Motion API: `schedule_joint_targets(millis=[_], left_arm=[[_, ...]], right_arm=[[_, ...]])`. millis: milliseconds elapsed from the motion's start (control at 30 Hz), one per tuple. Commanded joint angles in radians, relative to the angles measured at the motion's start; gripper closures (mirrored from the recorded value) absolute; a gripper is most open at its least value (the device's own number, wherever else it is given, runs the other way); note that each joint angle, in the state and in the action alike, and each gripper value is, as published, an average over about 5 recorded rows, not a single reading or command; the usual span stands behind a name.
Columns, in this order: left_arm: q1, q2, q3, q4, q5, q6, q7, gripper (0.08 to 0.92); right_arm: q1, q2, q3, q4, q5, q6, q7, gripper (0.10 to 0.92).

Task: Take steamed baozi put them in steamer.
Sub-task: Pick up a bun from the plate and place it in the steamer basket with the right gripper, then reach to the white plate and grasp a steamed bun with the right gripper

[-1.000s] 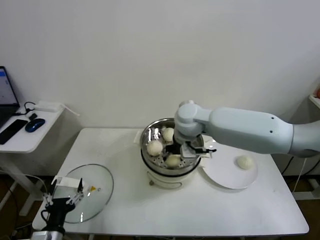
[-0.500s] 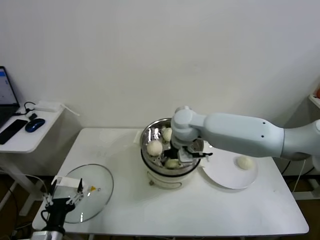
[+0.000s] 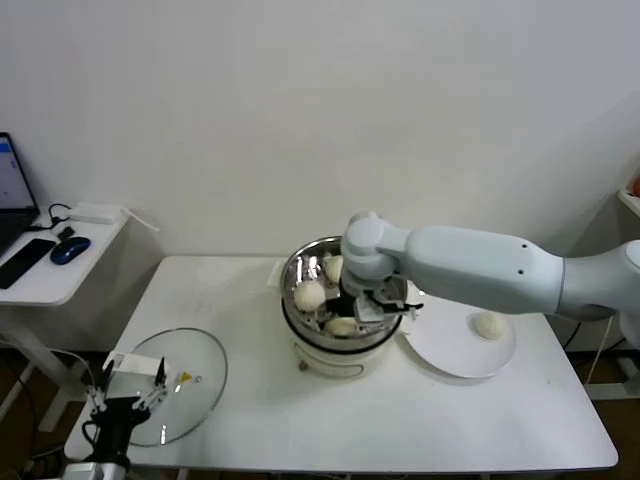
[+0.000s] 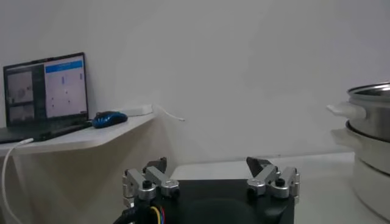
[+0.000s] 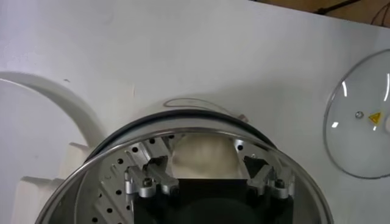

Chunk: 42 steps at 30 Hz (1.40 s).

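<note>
We observe the white table [image 3: 450, 420] carrying the steamer [image 3: 300, 268], with three steamed baozi [image 3: 309, 296] inside and a fourth on the plate [image 3: 445, 352]. The right gripper [image 5: 207, 170] sits inside the pot, fingers spread wide around one bun. The left gripper [image 4: 210, 175] idles near the glass lid [image 3: 200, 385], fingers apart.

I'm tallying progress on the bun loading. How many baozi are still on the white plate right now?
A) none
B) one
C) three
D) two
B: in the head view a single baozi lies on the white plate, while the other three buns already sit in the steamer, where the right hand stands with its jaws open around the nearest one.
</note>
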Motion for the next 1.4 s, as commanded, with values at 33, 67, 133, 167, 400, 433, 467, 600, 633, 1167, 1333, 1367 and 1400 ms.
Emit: schedule_joint_targets(millis=[33,67,133,167,400,433,467,600,633,1167,1333,1367,1400], left_arm=[[-0.004,-0.001,0.002,-0.003,0.003,0.003,0.000,0.177],[-0.006,-0.001,0.003,-0.004,0.004,0.004,0.000,0.177],[-0.010,-0.003,0.006,-0.006,0.008,0.007,0.000,0.177],[-0.011,-0.004,0.007,-0.007,0.010,0.008,0.000,0.177],[-0.011,-0.006,0.009,-0.018,0.011,0.010,-0.001,0.177],[-0.011,-0.006,0.008,-0.022,0.009,0.010,-0.001,0.177],[-0.011,-0.006,0.008,-0.025,0.008,0.010,-0.002,0.177],[-0.018,-0.005,0.009,-0.030,0.004,0.013,-0.006,0.177],[-0.020,-0.004,0.010,-0.032,0.004,0.014,-0.007,0.177],[-0.030,-0.004,0.026,-0.026,0.014,0.017,-0.005,0.177],[-0.027,-0.005,0.026,-0.027,0.014,0.017,-0.005,0.177],[-0.026,-0.005,0.025,-0.027,0.014,0.017,-0.005,0.177],[-0.024,-0.005,0.025,-0.028,0.014,0.017,-0.005,0.177]], right_arm=[[0.053,-0.004,0.036,-0.018,0.052,0.038,-0.013,0.202],[0.064,-0.005,0.040,-0.022,0.061,0.043,-0.016,0.202],[0.089,-0.009,0.043,-0.032,0.087,0.051,-0.025,0.202],[0.102,-0.013,0.041,-0.037,0.101,0.054,-0.029,0.202],[0.259,-0.090,-0.033,-0.062,0.301,-0.007,-0.049,0.203],[0.286,-0.109,-0.062,-0.069,0.348,-0.039,-0.050,0.203],[0.314,-0.126,-0.093,-0.077,0.396,-0.072,-0.050,0.203],[0.400,-0.194,-0.211,-0.127,0.592,-0.243,-0.048,0.203],[0.412,-0.213,-0.236,-0.147,0.646,-0.296,-0.047,0.203],[0.075,-0.513,-0.081,-0.379,0.784,-0.667,0.097,0.203],[-0.061,-0.527,0.034,-0.412,0.655,-0.662,0.077,0.203],[-0.084,-0.524,0.052,-0.420,0.626,-0.658,0.071,0.203],[-0.106,-0.517,0.069,-0.432,0.594,-0.651,0.065,0.203]])
